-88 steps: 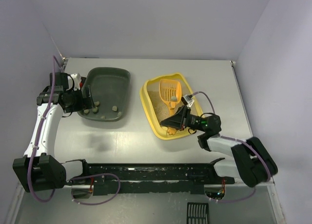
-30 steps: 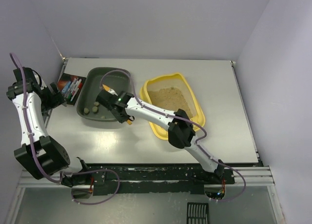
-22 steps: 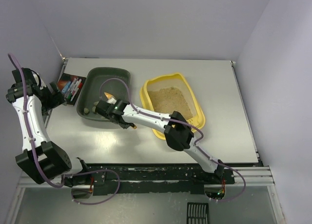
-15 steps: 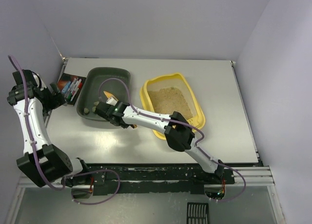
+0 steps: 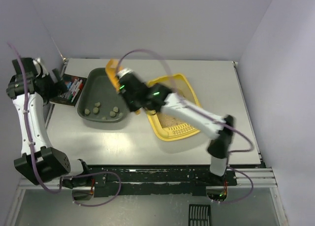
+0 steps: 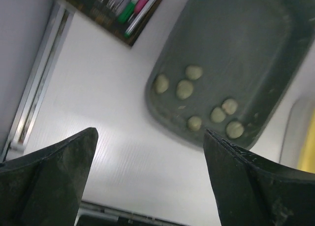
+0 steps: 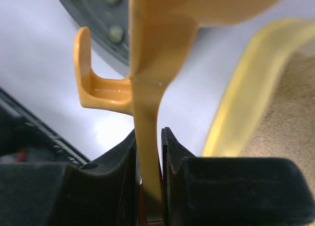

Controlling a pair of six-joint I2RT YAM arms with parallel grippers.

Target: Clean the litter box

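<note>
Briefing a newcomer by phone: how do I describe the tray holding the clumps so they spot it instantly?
Two trays sit side by side on the table. The dark grey-green tray is the left one, beside the marker pack. It holds a few pale clumps; the litter box is yellow and sandy.

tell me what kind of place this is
Probably a robot lab test cell: plain walls box in a white table, two arms bolted to its near rail, a staged litter box.
</note>
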